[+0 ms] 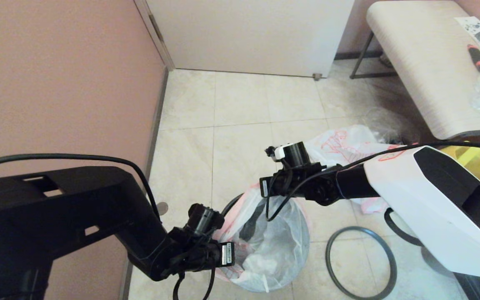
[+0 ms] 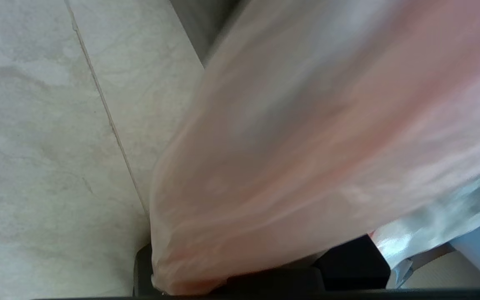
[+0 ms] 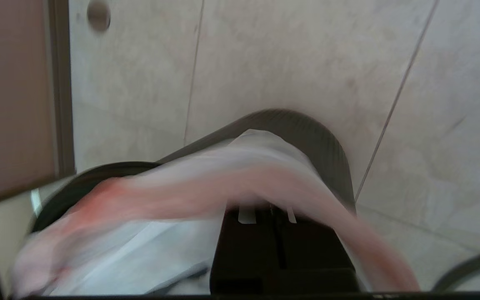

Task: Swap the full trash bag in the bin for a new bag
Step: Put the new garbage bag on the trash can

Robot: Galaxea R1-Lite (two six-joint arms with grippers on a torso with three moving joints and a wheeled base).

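Note:
The full trash bag (image 1: 281,246), see-through white with pinkish handles, sits in the bin, whose black rim (image 1: 228,205) shows only at its left. My left gripper (image 1: 235,250) is at the bag's near-left edge, shut on a gathered handle (image 2: 306,125) that drapes over its fingers. At the far edge my right gripper (image 3: 277,212) is shut with the other handle (image 3: 265,179) stretched across its tips; the bin's rim (image 3: 77,177) curves behind. The new bag (image 1: 344,143), limp with red-orange print, lies on the floor behind the right arm.
The loose grey hoop (image 1: 358,228) lies flat on the tiles right of the bin. A yellow tote (image 1: 477,162) sits in front of, and crumpled clear plastic (image 1: 386,121) under, a bench (image 1: 423,62) at the back right. A pink wall (image 1: 56,83) runs close along the left.

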